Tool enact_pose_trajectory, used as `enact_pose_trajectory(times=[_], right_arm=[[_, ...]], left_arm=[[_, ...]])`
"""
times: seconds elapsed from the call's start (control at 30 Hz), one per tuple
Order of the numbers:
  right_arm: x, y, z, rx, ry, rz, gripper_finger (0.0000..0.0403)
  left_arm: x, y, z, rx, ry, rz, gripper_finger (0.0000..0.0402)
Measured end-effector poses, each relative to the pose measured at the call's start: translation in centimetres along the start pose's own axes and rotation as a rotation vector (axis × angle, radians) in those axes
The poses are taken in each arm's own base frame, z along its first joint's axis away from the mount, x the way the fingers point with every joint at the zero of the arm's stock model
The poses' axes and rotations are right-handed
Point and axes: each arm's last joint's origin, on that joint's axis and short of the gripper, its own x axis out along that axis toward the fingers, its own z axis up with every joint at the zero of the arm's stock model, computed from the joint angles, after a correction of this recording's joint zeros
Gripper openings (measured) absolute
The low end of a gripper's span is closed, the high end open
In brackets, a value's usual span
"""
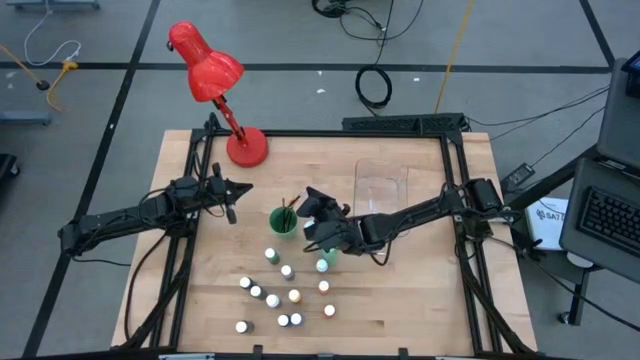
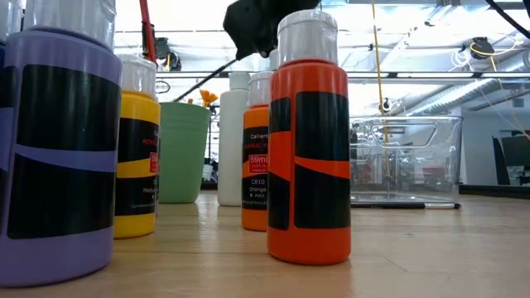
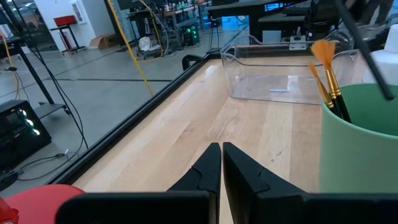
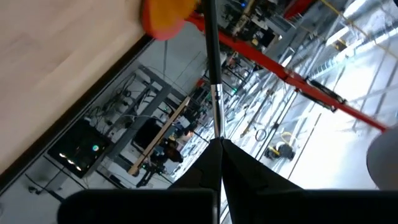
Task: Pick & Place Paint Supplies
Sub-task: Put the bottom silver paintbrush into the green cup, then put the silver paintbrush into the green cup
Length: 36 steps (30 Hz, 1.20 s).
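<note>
Several small white-capped paint bottles (image 1: 280, 295) stand on their bases on the near middle of the wooden table; the low view shows an orange one (image 2: 308, 141) close up. A green cup (image 1: 283, 220) stands behind them with orange-tipped paintbrushes (image 3: 323, 53) leaning in it. My right gripper (image 1: 308, 203) hovers just right of and above the cup, shut on a thin dark paintbrush (image 4: 211, 74). That brush slants down toward the cup's mouth (image 3: 367, 56). My left gripper (image 3: 221, 155) is shut and holds nothing, left of the cup. My right gripper pinches the paintbrush's silver metal part between its two fingertips. The brush runs on straight ahead along the fingers, lifted off the table. An orange tuft (image 4: 165, 15) shows beside its far end. Whether that end touches the cup I cannot tell.
A clear plastic tray (image 1: 382, 185) stands at the far right of the cup. A red desk lamp (image 1: 215, 80) has its base at the table's far left. The black frame rails (image 1: 455, 200) run along the table's sides.
</note>
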Motion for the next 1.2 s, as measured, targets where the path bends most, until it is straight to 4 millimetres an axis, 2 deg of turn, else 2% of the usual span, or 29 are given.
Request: enact_pose_trajectory(times=[0.1,0.23,0.5,0.7,1.07,1.2], right_arm=[[0.0,0.2,0.0,-0.070,-0.012,0.012,0.0000],[0.2,1.0,1.5,-0.154,-0.020,0.013,0.0000],[0.8,2.4,3.0,-0.241,-0.051,0.029,0.0000],[0.9,2.2,3.1,-0.206,-0.049,0.009,0.0010],[0.3,1.9,3.4,-0.178,-0.058,-0.009,0.0062],[-0.8,0.4,2.5,-0.065,-0.033,-0.056,0.0072]], left_arm=[[0.0,0.0,0.0,0.003,-0.002,0.001,0.0021],[0.0,0.0,0.1,0.011,-0.015,0.005,0.0021],[0.0,0.0,0.2,0.013,-0.019,0.008,0.0021],[0.0,0.0,0.2,0.013,-0.019,0.008,0.0021],[0.0,0.0,0.2,0.010,-0.019,0.007,0.0021],[0.0,0.0,0.2,0.010,-0.019,0.007,0.0021]])
